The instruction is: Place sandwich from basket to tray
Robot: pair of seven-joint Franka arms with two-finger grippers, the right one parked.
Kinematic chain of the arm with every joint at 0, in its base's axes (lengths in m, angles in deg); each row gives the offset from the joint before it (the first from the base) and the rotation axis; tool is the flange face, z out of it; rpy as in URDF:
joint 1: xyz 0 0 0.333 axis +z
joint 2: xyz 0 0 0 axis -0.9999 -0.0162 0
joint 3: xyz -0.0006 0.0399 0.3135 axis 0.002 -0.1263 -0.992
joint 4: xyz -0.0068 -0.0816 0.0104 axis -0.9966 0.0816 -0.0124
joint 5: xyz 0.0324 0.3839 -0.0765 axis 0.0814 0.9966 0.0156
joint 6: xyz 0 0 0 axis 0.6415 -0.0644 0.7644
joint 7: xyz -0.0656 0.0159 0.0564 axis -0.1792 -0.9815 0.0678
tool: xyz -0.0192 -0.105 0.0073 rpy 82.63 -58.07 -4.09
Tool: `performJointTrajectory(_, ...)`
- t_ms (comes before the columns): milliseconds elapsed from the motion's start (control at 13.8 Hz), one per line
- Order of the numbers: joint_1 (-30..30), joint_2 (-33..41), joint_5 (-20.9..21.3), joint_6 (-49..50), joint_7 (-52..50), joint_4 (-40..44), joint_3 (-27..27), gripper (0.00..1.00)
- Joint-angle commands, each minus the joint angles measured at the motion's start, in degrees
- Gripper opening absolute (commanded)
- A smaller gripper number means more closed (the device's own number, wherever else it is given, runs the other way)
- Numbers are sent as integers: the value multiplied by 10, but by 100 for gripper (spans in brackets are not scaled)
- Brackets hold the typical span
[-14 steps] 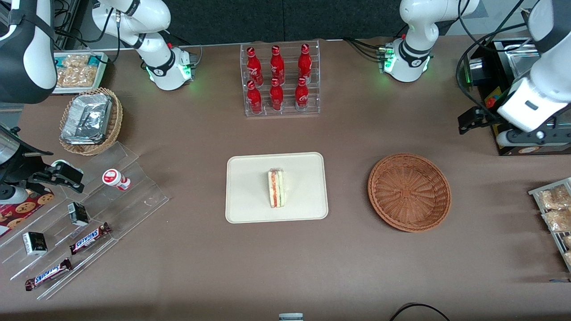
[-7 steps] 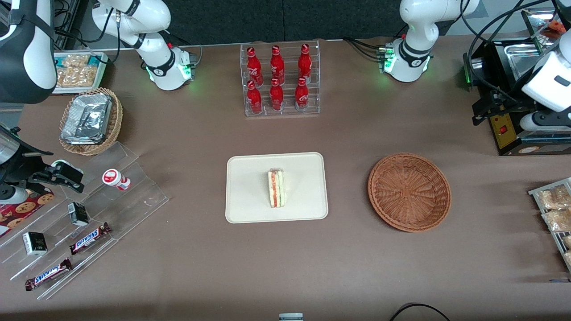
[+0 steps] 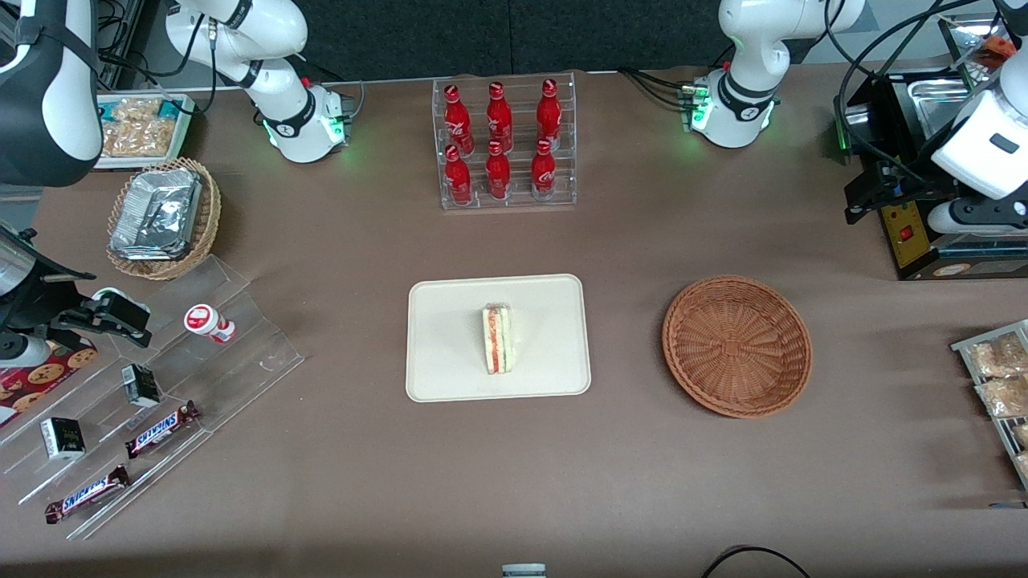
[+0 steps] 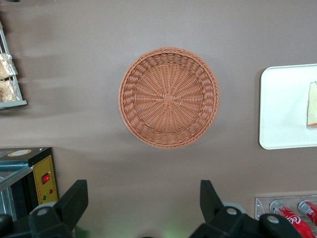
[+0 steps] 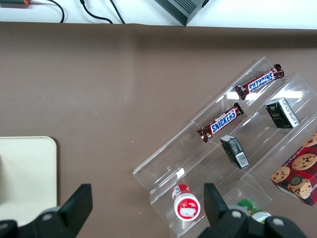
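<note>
Front view shows the sandwich (image 3: 499, 338) lying on the tray (image 3: 450, 361), roughly at its middle, the red-orange and green filling edge turned toward the parked arm's end of the table; the tray sits flat on the brown table (image 3: 562, 482), nearer the camera than the clear rack of red bottles (image 3: 504, 144); the basket (image 3: 736, 345) stands beside the tray toward the working arm's end, well apart from it, with nothing in it; the left arm's gripper (image 3: 871, 193) hangs high at the working arm's end of the table, farther from the camera than the basket and next to a black box with a yellow panel (image 3: 907, 233); from the wrist camera its two dark fingers (image 4: 74, 201) stand spread wide with nothing between them, the basket (image 4: 169, 97) lying below in the gap and a corner of the tray (image 4: 282, 109) with a sliver of the sandwich (image 4: 312, 105) also showing; toward the parked arm's end there is a tan wicker basket holding foil containers (image 3: 161, 213), a stepped clear display (image 3: 161, 385) with Snickers bars (image 3: 161, 429) and a small red-capped bottle (image 3: 207, 322); packaged snacks (image 3: 996, 377) lie on a rack at the working arm's end, nearer the camera than the gripper.
</note>
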Motion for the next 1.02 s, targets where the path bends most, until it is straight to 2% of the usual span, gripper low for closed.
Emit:
performJointTrajectory(0, -8, -7, 5, 14, 1, 20, -9, 100)
performJointTrajectory(944, -9, -9, 4, 14, 7, 19, -6, 100)
